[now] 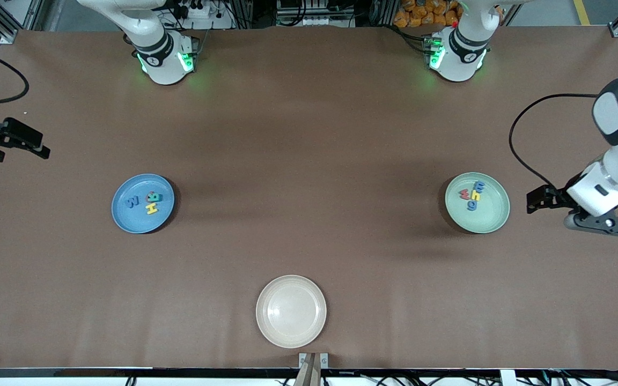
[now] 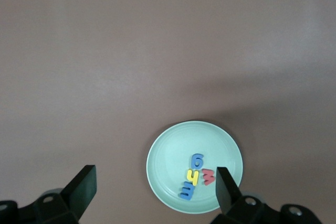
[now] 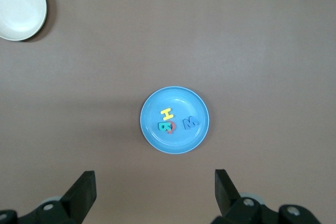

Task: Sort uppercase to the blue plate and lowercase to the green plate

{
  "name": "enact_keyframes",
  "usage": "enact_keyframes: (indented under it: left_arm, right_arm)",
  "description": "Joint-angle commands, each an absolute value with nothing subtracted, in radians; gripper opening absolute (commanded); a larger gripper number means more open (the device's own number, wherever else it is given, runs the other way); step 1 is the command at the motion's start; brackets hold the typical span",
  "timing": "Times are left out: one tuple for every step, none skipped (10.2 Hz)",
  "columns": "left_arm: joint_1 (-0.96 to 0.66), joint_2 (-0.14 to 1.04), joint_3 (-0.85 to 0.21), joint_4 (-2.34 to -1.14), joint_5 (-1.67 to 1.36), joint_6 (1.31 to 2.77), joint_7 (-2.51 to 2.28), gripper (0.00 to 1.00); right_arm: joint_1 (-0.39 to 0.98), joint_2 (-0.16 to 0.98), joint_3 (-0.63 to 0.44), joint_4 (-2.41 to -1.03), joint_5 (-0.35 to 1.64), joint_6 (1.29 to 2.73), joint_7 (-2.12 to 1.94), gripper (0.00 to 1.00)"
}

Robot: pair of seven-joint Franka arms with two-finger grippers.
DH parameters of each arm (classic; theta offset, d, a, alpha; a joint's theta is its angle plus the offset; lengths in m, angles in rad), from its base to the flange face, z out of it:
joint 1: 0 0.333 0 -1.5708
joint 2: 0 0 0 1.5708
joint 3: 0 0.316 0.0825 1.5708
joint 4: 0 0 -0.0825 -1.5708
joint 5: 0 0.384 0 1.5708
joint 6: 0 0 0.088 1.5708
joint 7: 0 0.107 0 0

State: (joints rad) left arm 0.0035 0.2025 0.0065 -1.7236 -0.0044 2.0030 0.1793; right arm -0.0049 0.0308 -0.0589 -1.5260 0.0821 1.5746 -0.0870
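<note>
1. Front view: the blue plate lies on the brown tabletop toward the right arm's end, holding the four uppercase letters: a blue M/W, a yellow H, a teal R and a red ring, the R and the ring touching.
2. The green plate lies toward the left arm's end and holds the lowercase letters: red w, blue m, yellow h and blue g, clustered close together.
3. A cream plate sits nearer the front camera, between the two.
4. The left gripper hangs beside the green plate at the tabletop's end, jaws spread wide, holding nothing.
5. The right gripper hangs at the other end, jaws also wide apart and bare.
</note>
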Motion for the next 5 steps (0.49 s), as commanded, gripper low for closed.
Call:
enact_keyframes:
  left_arm:
    - [-0.044,0.184,0.055,-1.613,-0.029,1.832,0.079,1.00]
    - [-0.048,0.178,0.067,-1.574,-0.029,1.775,0.074,1.00]
    - [-0.049,0.161,0.072,-1.554,-0.029,1.728,0.074,1.00]
    - [-0.049,0.138,0.072,-1.549,-0.026,1.692,0.074,1.00]
    - [-0.049,0.117,0.074,-1.548,-0.025,1.675,0.072,1.00]
  right_arm:
    - [-0.014,0.005,-0.052,-1.519,0.087,1.545,-0.086,1.00]
    - [-0.014,0.003,-0.052,-1.520,0.086,1.542,-0.086,1.00]
    - [-0.014,0.002,-0.052,-1.519,0.086,1.540,-0.086,1.00]
    - [-0.012,0.002,-0.052,-1.519,0.081,1.540,-0.086,1.00]
    - [-0.009,-0.002,-0.051,-1.519,0.060,1.534,-0.086,1.00]
